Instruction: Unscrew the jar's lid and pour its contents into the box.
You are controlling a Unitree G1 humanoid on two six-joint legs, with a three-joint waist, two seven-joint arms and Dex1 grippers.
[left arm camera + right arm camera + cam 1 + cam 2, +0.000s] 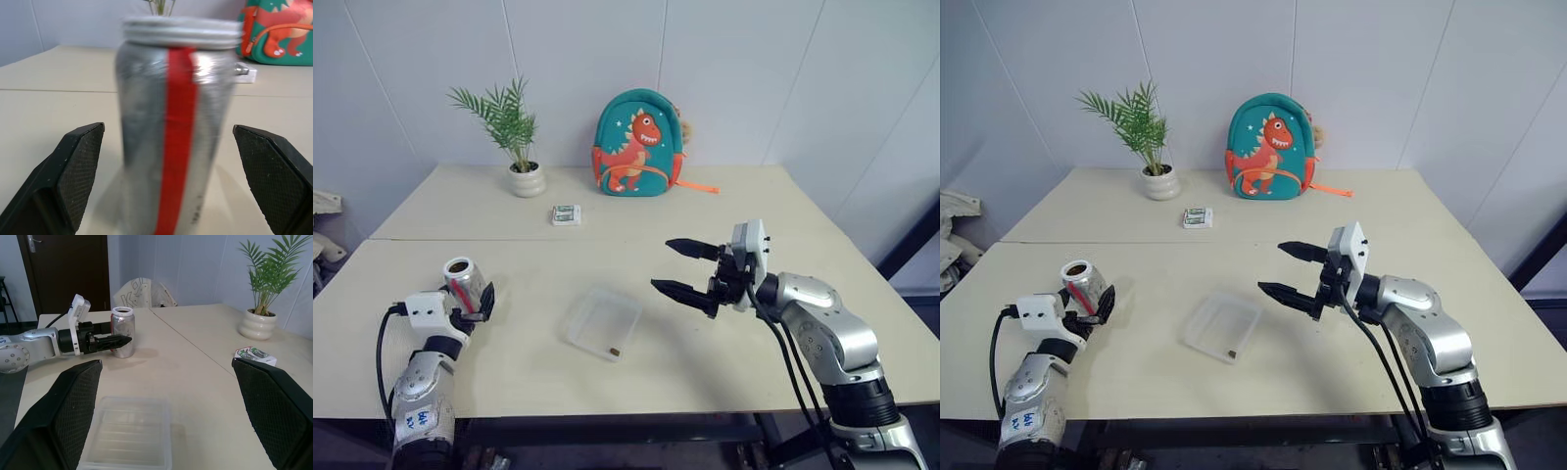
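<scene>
On the left of the table [724, 211], the jar [465, 282] is standing upright with its mouth uncovered, sitting between the spread jaws of the left gripper [475, 304], which are not touching it. The box [604, 323] is lying mid-table with the contents [615, 351] resting inside near one corner. To the right, the right gripper [685, 269] is hovering above the table, jaws gaping wide and holding nothing.

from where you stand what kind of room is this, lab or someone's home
Probably an indoor test or demo room rather than a lived-in home: plain white panelled walls, a bare pale table set up as a work surface, and staged props on it such as a potted plant and a child's dinosaur backpack. A dark door closes it off.
</scene>
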